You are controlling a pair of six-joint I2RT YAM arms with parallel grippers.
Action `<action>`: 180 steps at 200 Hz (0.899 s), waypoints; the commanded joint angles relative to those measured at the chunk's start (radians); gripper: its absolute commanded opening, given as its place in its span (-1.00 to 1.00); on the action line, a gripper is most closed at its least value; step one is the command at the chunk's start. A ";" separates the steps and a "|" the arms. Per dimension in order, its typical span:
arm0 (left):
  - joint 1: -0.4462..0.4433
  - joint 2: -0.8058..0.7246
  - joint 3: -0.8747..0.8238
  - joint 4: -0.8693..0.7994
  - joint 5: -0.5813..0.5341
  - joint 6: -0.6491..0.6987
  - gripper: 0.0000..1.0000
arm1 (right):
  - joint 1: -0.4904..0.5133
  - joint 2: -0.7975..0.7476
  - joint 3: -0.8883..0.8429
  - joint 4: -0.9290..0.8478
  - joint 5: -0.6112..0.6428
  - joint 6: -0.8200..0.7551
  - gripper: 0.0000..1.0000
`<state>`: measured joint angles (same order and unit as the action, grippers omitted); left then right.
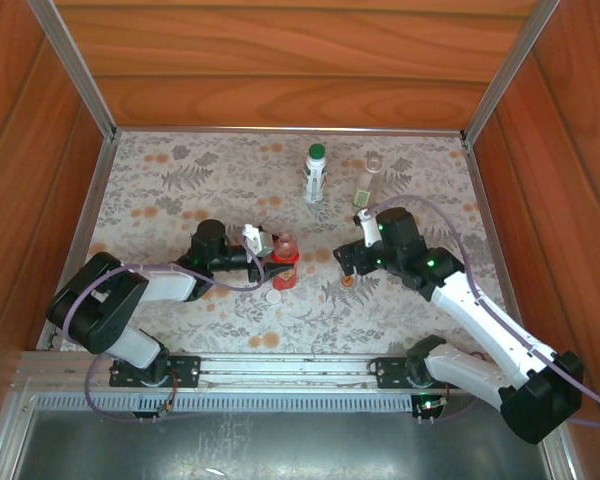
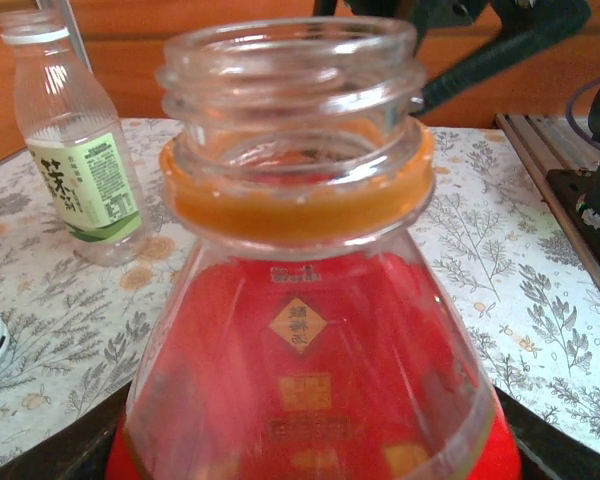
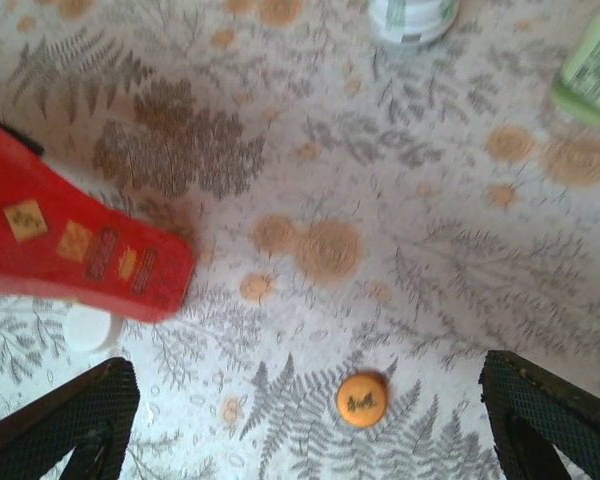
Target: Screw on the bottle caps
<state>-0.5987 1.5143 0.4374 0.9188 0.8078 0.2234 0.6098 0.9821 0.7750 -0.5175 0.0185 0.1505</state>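
"Top external view: where does the red bottle (image 1: 286,266) stand, and which way does it point?"

"Near the middle of the tabletop (image 1: 180,180), a little toward the near edge; upright, long axis vertical, open mouth up; the white cap (image 1: 273,296) lies just beside its base on the near side."

"And the left gripper (image 1: 270,254)?"

"Its jaws stand either side of the bottle's upper body; whether they press on it I cannot tell; from the left wrist the dark fingers (image 2: 50,460) are cut off at the bottom corners, the bottle's base too, and the label print is blurred."

"The right gripper (image 3: 305,390)?"

"Spread wide, holding nothing; the orange cap (image 3: 361,399) lies flat on the tabletop between its fingers, right of the red bottle; from above the gripper half hides it."

"Other bottles?"

"Toward the far edge, both upright; the green-capped bottle (image 1: 315,172), and right of it the uncapped clear bottle (image 1: 367,183), its mouth hard to make out."
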 commanded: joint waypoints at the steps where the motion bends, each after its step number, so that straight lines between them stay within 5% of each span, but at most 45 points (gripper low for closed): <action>1: -0.007 -0.009 -0.018 -0.020 -0.013 0.027 0.27 | 0.045 0.005 -0.047 0.011 0.068 0.071 0.84; 46: -0.006 -0.019 -0.031 -0.008 -0.030 0.022 0.27 | 0.073 0.045 -0.195 0.161 0.120 0.198 0.59; 105: -0.006 0.008 -0.033 0.054 -0.032 -0.020 0.28 | 0.100 0.157 -0.255 0.270 0.143 0.167 0.16; 180: -0.004 0.017 -0.037 0.073 -0.029 -0.029 0.28 | 0.105 0.290 -0.261 0.316 0.202 0.217 -0.06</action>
<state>-0.5987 1.5185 0.4114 0.9798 0.7818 0.2016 0.7074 1.2446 0.5224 -0.2283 0.1776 0.3389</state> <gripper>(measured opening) 0.640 0.481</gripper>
